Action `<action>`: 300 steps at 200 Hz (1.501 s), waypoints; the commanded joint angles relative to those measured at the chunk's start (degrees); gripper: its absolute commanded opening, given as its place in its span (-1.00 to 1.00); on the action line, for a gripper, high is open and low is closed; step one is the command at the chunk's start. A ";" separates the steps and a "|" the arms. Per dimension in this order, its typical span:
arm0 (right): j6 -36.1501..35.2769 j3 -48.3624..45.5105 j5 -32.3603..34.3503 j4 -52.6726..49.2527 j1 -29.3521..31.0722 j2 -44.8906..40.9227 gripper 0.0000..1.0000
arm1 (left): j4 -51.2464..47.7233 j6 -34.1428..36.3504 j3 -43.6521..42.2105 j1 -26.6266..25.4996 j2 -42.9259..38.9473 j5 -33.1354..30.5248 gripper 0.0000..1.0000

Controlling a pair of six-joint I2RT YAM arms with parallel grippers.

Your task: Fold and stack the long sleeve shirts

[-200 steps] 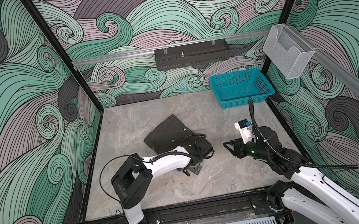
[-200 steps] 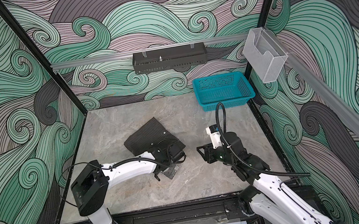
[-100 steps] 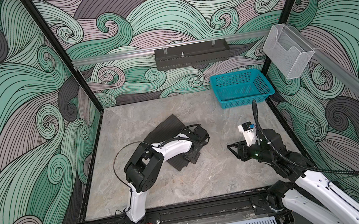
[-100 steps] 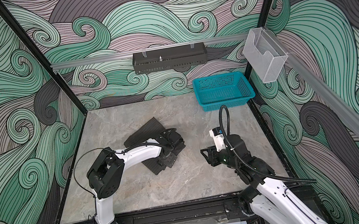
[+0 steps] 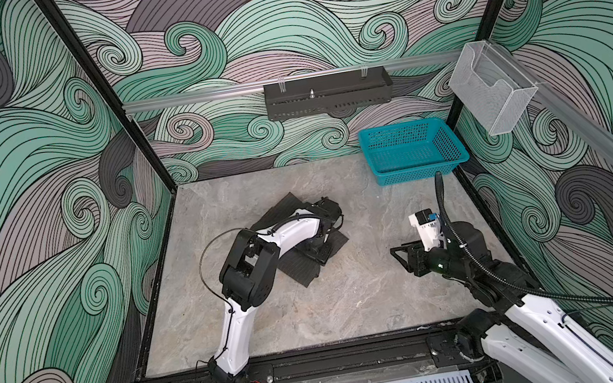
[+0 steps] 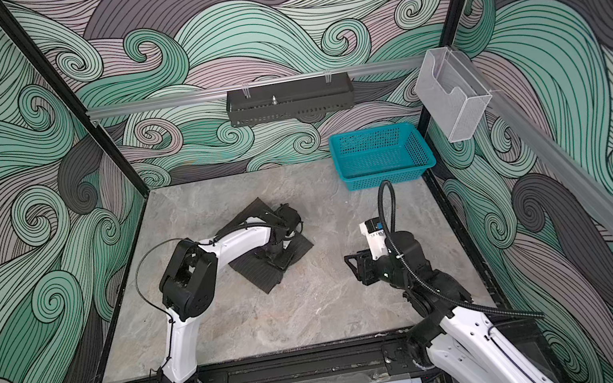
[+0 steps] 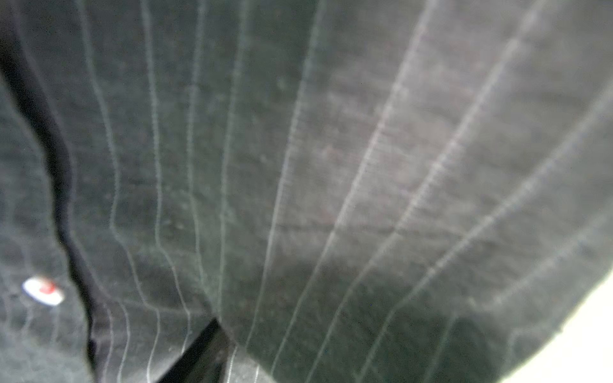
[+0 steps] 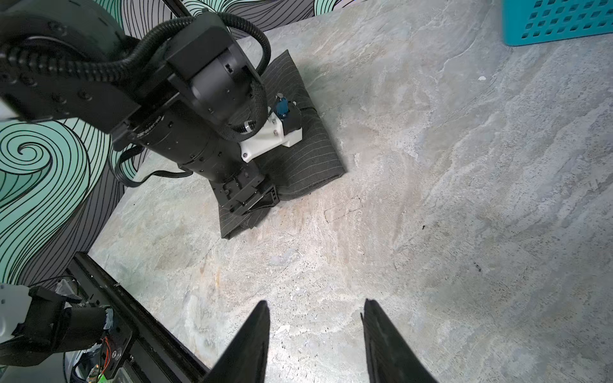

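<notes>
One long sleeve shirt, dark with thin pale pinstripes, lies folded on the table left of centre. My left gripper points down onto its front right part and touches the cloth. In the left wrist view striped cloth fills the frame, with a small whitish button; one dark finger shows and the other is hidden, so I cannot tell how the jaws stand. My right gripper hangs open over bare table, right of the shirt, holding nothing.
A teal mesh basket stands at the back right corner. A black rack hangs on the back wall and a clear holder on the right wall. The left arm's elbow rises over the table's front left.
The left gripper has moved from the shirt's front right edge onto the cloth, its elbow swinging in over the table. The shirt spreads about as far forward as before. The right gripper drew back slightly.
</notes>
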 commanded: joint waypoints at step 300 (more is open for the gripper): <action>-4.04 14.41 4.31 -10.90 -1.57 1.96 0.04 | 51.29 -35.54 -28.38 8.64 -5.44 58.94 -1.00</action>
